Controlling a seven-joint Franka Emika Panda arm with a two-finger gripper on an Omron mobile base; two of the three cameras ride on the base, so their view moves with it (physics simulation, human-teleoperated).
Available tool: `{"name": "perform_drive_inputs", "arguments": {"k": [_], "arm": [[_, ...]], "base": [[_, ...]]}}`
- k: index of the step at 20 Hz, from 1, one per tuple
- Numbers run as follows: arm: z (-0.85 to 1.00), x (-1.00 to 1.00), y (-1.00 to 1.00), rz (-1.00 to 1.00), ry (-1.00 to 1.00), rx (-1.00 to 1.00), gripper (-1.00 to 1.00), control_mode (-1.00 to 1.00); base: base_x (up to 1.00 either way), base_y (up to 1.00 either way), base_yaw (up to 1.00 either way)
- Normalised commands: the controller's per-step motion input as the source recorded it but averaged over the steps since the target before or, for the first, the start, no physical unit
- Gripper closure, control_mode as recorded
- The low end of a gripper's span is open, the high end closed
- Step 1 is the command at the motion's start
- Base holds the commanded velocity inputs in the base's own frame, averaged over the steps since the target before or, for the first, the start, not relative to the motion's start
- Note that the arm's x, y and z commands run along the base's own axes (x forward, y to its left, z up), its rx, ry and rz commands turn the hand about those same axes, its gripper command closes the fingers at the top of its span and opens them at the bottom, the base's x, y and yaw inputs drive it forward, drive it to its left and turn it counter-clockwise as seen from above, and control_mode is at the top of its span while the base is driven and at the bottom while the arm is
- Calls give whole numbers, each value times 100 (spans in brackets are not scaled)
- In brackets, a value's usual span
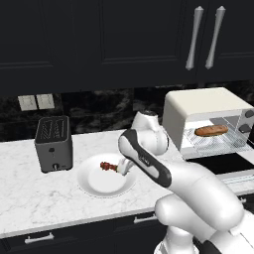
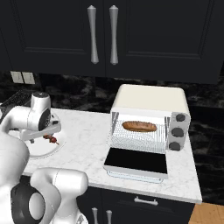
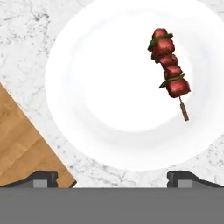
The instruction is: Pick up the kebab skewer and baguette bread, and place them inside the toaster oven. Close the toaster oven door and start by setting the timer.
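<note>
The kebab skewer (image 3: 169,73), dark red chunks on a thin stick, lies on a white plate (image 3: 100,87); it also shows on that plate in the base views (image 1: 108,166) (image 2: 51,139). My gripper (image 3: 112,179) hangs above the plate, open and empty, with the skewer ahead and off to one side of its fingertips (image 3: 43,178). The golden-brown baguette bread (image 1: 211,130) (image 2: 139,126) lies on the wire rack inside the cream-white toaster oven (image 2: 148,98). The toaster oven door (image 2: 136,161) is folded down flat, fully open.
A dark grey slot toaster (image 1: 53,144) stands left of the plate (image 1: 94,186). Three dark knobs (image 2: 177,131) sit on the oven's right panel. The marble counter's front edge (image 3: 52,153) runs close to the plate, with wooden floor (image 3: 22,144) beyond. Dark cabinets hang overhead.
</note>
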Motion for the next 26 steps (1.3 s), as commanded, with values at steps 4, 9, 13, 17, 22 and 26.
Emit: {"name": "perform_drive_inputs", "arguments": {"k": [4, 9, 13, 17, 22, 26], "arm": [[-20, 74, 4, 19, -1, -9, -100, -100], [-11, 78, 20, 13, 0, -6, -100, -100], [-23, 51, 15, 9, 3, -5, -100, -100], [-47, 37, 1, 6, 0, -6, -100, -100], [-50, 16, 5, 4, 0, -6, -100, -100], [-31, 5, 12, 2, 0, -1, -100, -100]], "base": [[0, 0, 0], [0, 0, 0], [0, 0, 0], [0, 0, 0], [0, 0, 0], [0, 0, 0]]}}
